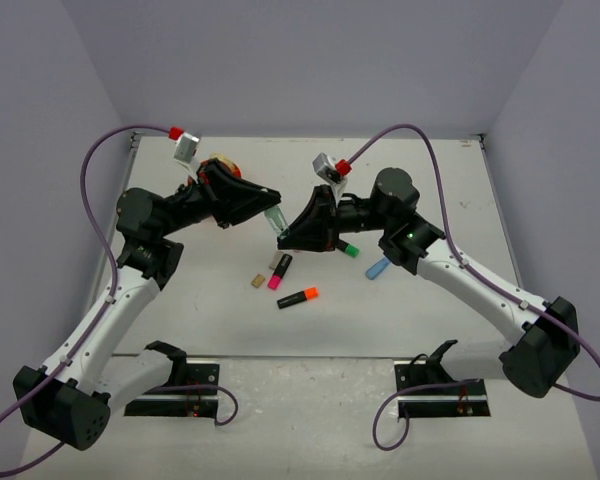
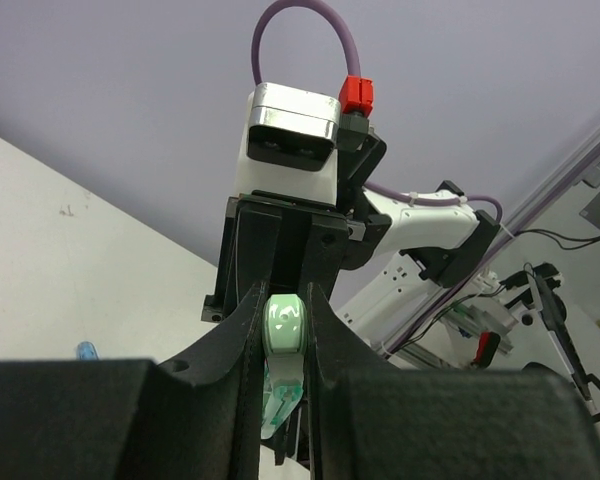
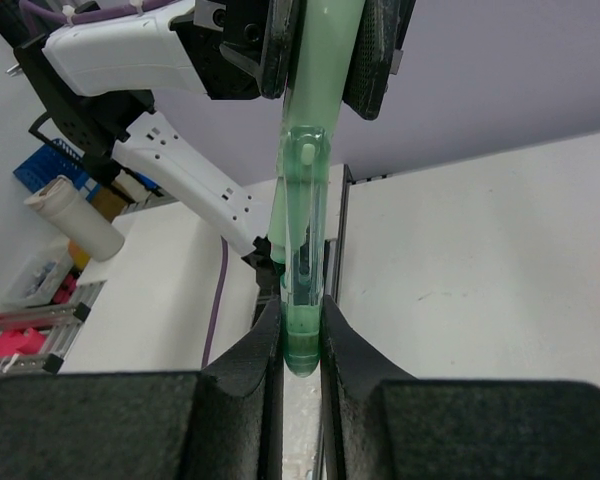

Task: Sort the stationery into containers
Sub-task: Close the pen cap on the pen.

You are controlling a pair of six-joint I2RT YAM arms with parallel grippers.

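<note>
both my tools are clenched on one thing: the mint pen (image 1: 276, 222), held in the air between them above the tabletop (image 1: 430, 200). my left tool (image 2: 285, 330) pinches the opaque mint body, and my right tool (image 3: 302, 340) pinches the clear capped end. from the right wrist the pen runs straight from one pair of fingers to the other.

i read this as a handover, or a cap being pulled; i cannot tell which. either way only one tool should move. i want the pen to stay in line with both grips so that neither twists it. if i hand over, one tool should let go only once the other's pinch is firm, and it should back off along the pen rather than sideways.

the orange tub (image 1: 230, 168) sits at the far side, mostly hidden behind my left arm, so my left tool is the nearer carrier. on the tabletop below lie the pink-ended highlighter (image 1: 280, 272), the orange-ended highlighter (image 1: 298, 297), the green-ended highlighter (image 1: 350, 249) and a blue piece (image 1: 378, 269); a dropped pen could knock them about.
</note>
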